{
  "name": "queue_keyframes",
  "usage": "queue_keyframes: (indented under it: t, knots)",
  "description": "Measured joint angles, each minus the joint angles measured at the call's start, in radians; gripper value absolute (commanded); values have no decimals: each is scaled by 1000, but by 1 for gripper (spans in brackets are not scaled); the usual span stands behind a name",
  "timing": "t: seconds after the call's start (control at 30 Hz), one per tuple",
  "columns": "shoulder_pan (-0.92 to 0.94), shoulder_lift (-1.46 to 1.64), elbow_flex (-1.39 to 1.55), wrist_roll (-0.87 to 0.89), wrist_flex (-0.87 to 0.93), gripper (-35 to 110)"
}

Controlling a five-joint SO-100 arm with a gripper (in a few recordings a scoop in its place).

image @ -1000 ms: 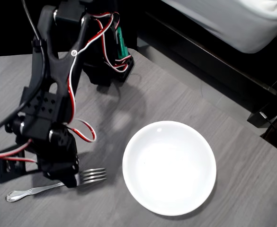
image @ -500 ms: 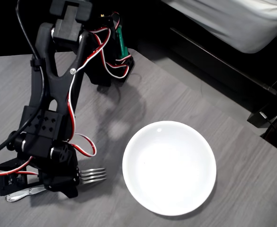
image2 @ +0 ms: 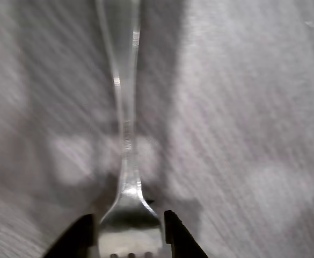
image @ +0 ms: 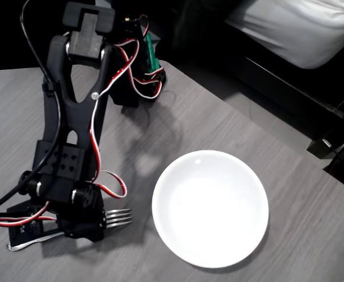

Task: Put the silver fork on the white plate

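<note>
Worktop (image: 230,117): a grey wood-grain surface is seen in the overhead view, cut off along a diagonal edge toward 2 o'clock, with dark floor beyond it.
Bedding (image: 301,26): a pale padded mass is seen past the worktop at 1 o'clock, well apart from everything else.
Arm (image: 77,111): a black arm with red and white wires is stretched from its base at 12 o'clock down toward 8 o'clock, where its wrist is lowered over the fork.
White plate (image: 210,208): a round glossy plate is laid flat on the worktop at about 5 o'clock, with nothing on it; it is placed near the fork's tines but apart from them.
Gripper (image2: 129,231): it is set down over the fork's neck; in the wrist view its two dark fingers (image2: 179,236) are seen on either side of the fork's head, just beside its shoulders. Whether the metal is actually pinched cannot be told.
Silver fork (image: 117,217): it is laid on the worktop at 7 o'clock, tines pointed toward the plate, handle end shown beyond the gripper toward 8 o'clock. In the wrist view its handle is run up toward 12 o'clock, blurred.
</note>
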Motion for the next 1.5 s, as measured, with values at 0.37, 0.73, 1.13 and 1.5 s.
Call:
queue_keyframes:
  t: [0.37,0.73,1.13,1.5]
  knots:
    - [0,-17,-28,20,12,0]
    - [-14,49,-28,14,94,0]
    - [-9,204,-84,12,202,0]
    - [-147,330,-106,37,296,0]
